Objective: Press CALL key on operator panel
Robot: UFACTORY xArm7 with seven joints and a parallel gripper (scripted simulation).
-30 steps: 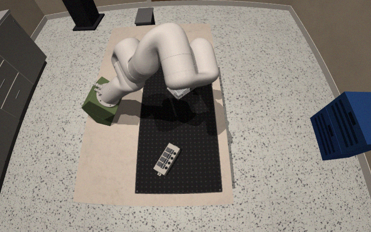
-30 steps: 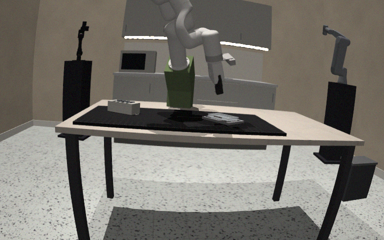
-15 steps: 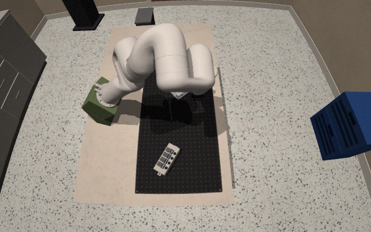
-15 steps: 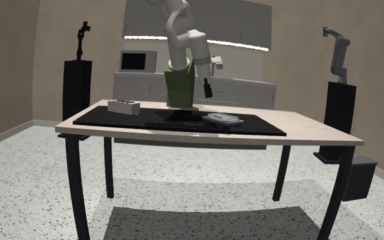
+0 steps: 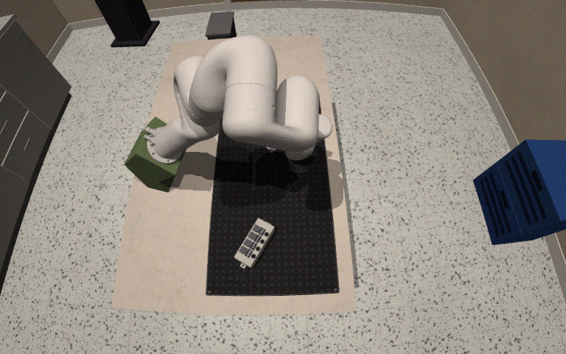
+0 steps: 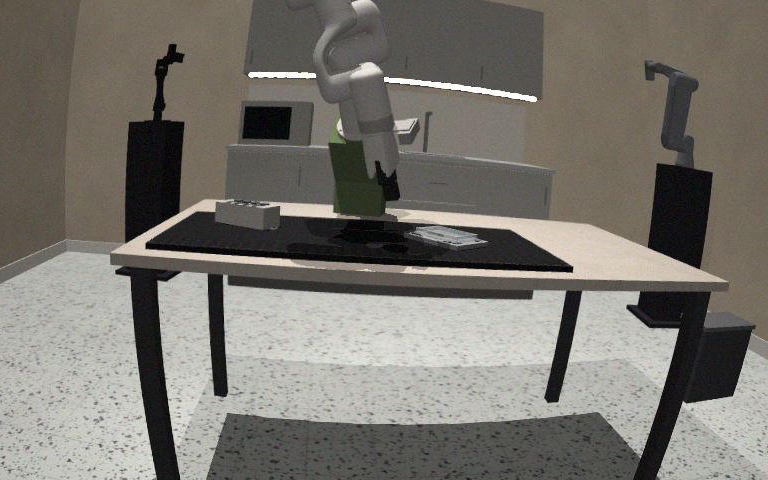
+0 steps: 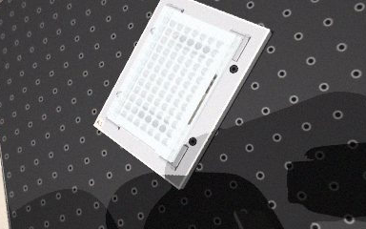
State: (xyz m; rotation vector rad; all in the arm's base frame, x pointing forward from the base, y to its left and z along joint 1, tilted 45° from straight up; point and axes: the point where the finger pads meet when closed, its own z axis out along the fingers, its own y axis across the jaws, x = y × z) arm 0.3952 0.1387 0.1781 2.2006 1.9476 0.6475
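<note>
The operator panel [image 5: 253, 242] is a small white box with four dark keys in a row, lying at an angle on the black perforated mat [image 5: 272, 228]. No lamp on it looks lit. It also shows in the side view [image 6: 247, 213] at the mat's left end. The key names are too small to read. My gripper [image 6: 390, 189] is shut and empty, hanging above the middle of the mat, well away from the panel. In the top view the arm hides it. The wrist view does not show the panel or the fingers.
A white well plate on a flat white holder [image 7: 182, 86] lies on the mat under the wrist camera, also in the side view [image 6: 448, 236]. The arm's green base block [image 5: 155, 155] stands at the mat's edge. A blue crate [image 5: 536, 189] sits off the table.
</note>
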